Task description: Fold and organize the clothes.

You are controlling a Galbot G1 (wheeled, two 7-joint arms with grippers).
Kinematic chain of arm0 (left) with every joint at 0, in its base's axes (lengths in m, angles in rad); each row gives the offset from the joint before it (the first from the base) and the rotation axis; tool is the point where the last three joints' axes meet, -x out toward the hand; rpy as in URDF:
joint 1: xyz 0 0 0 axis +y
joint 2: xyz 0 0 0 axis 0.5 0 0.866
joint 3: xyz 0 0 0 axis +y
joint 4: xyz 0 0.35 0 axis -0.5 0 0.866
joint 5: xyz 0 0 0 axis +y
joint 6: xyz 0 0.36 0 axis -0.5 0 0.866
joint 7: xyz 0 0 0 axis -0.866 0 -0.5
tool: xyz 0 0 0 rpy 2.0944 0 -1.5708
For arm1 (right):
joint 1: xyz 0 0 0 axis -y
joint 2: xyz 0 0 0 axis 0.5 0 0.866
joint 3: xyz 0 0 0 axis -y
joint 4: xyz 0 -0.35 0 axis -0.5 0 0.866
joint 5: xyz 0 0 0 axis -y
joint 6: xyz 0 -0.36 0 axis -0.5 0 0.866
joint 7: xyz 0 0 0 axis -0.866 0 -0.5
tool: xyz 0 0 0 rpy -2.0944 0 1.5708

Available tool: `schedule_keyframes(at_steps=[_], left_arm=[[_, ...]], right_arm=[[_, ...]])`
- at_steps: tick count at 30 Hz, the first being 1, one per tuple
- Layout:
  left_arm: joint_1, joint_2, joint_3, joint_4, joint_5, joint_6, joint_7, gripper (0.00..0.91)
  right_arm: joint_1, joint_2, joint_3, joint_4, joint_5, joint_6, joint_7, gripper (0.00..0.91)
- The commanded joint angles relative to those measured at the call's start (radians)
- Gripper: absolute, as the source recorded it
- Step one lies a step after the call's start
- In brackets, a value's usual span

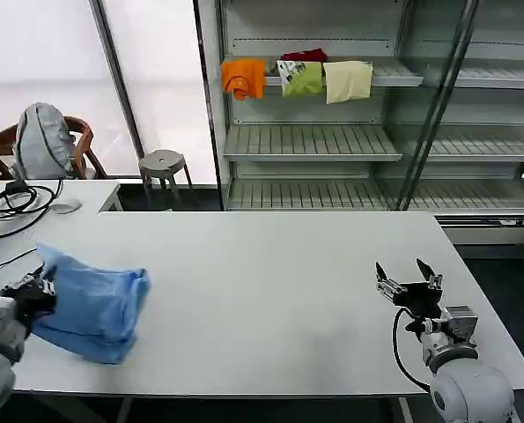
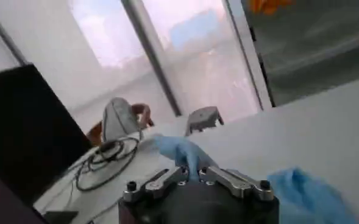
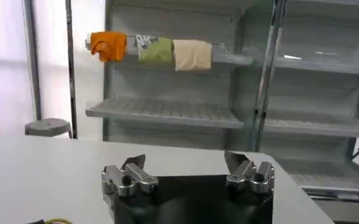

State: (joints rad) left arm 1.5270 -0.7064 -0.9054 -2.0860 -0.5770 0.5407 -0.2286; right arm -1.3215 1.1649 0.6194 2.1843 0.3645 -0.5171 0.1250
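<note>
Left gripper [image 1: 41,286] clamped on T-shirt [image 1: 99,304] edge at table's [image 1: 270,300] left side, right gripper [image 1: 408,275] wide apart, idle, near right edge

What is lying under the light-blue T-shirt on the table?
The light-blue T-shirt rests bunched on the white table, its edge pinched by the left gripper. Whatever lies beneath the folds is covered.

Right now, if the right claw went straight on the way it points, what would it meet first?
Nothing close, it seems. The right claw, open, points across bare table toward the shelving unit beyond the far edge. Depth is hard to judge.
</note>
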Motion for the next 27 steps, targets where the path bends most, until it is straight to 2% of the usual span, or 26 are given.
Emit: schedule_keyframes(at_steps=[1, 2, 3, 6, 13, 17, 19, 23, 27], left_arm=[[0.044, -0.159, 0.333, -0.315, 0.25, 0.018, 0.009, 0.02], [0.03, -0.191, 0.382, -0.315, 0.304, -0.015, 0.012, 0.02], [-0.001, -0.223, 0.512, -0.311, 0.344, -0.026, 0.014, 0.02], [-0.067, -0.314, 0.71, -0.289, 0.426, -0.035, 0.025, 0.02], [-0.153, -0.52, 1.012, -0.149, 0.591, -0.073, 0.034, 0.02], [-0.296, -0.602, 1.052, -0.044, 0.559, -0.065, -0.002, 0.02], [-0.38, -0.645, 1.043, 0.006, 0.468, -0.038, -0.071, 0.02], [-0.443, -0.665, 1.03, 0.054, 0.326, -0.01, -0.166, 0.02], [-0.448, -0.679, 1.042, 0.076, 0.286, -0.011, -0.205, 0.03]], right_arm=[[-0.034, -0.011, 0.026, 0.002, 0.0, 0.006, -0.003, 0.907], [-0.043, -0.017, 0.034, 0.009, 0.0, 0.005, -0.004, 0.907], [-0.049, -0.022, 0.041, 0.013, -0.001, 0.003, -0.004, 0.907], [-0.065, -0.028, 0.06, 0.027, -0.001, -0.001, -0.005, 0.907], [-0.097, -0.027, 0.085, 0.035, -0.012, -0.004, -0.008, 0.907], [-0.084, -0.029, 0.082, 0.037, -0.014, -0.011, -0.009, 0.907], [-0.081, -0.035, 0.084, 0.04, -0.013, -0.014, -0.011, 0.907], [-0.079, -0.051, 0.094, 0.044, -0.012, -0.016, -0.017, 0.907], [-0.074, -0.057, 0.101, 0.039, -0.012, -0.013, -0.028, 0.907]])
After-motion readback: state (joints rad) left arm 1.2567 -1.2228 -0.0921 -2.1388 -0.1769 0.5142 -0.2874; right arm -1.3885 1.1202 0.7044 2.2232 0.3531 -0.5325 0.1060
